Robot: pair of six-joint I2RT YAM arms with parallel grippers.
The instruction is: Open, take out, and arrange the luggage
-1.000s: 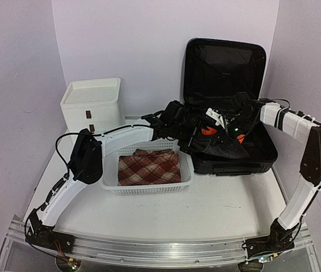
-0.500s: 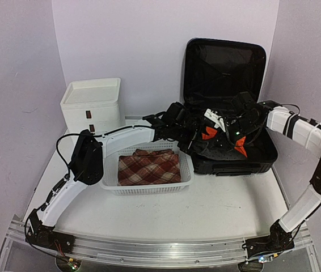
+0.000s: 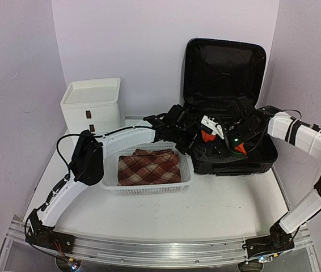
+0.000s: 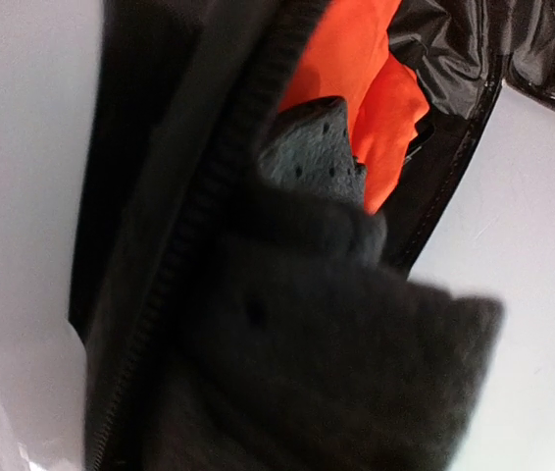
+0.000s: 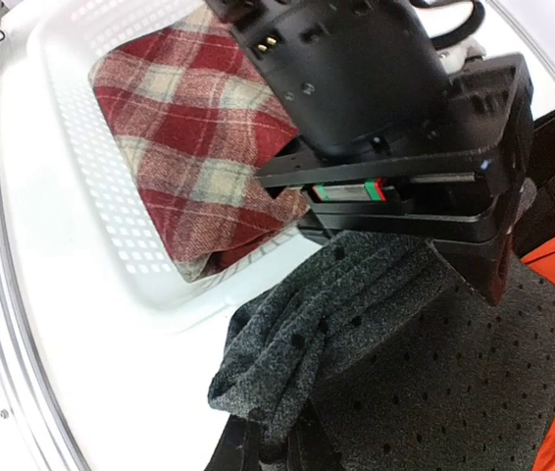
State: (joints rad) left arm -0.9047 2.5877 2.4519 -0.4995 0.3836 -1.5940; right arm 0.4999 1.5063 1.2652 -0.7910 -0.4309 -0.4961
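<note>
The luggage (image 3: 224,68) stands open at the back right, lid upright, its zip edge (image 4: 209,196) close in the left wrist view. A dark grey dotted cloth (image 5: 356,324) hangs over the case's front left. My right gripper (image 5: 282,446) is shut on a bunched fold of it. My left gripper (image 3: 193,143) sits right on the same cloth (image 4: 317,147), which covers its fingers, and its jaws are partly open and closing. Orange cloth (image 4: 356,59) lies in the case beneath the grey one. The right gripper (image 3: 232,136) is just right of the left one.
A white perforated basket (image 3: 149,187) holding a folded red plaid cloth (image 3: 149,167) sits left of the case, its corner (image 5: 62,196) near both grippers. A white drawer box (image 3: 91,105) stands at the back left. Walls close in on three sides.
The right arm's elbow has swung outward and lower. The grey cloth has bunched up between the two grippers, and less orange shows. The left arm has barely shifted.
</note>
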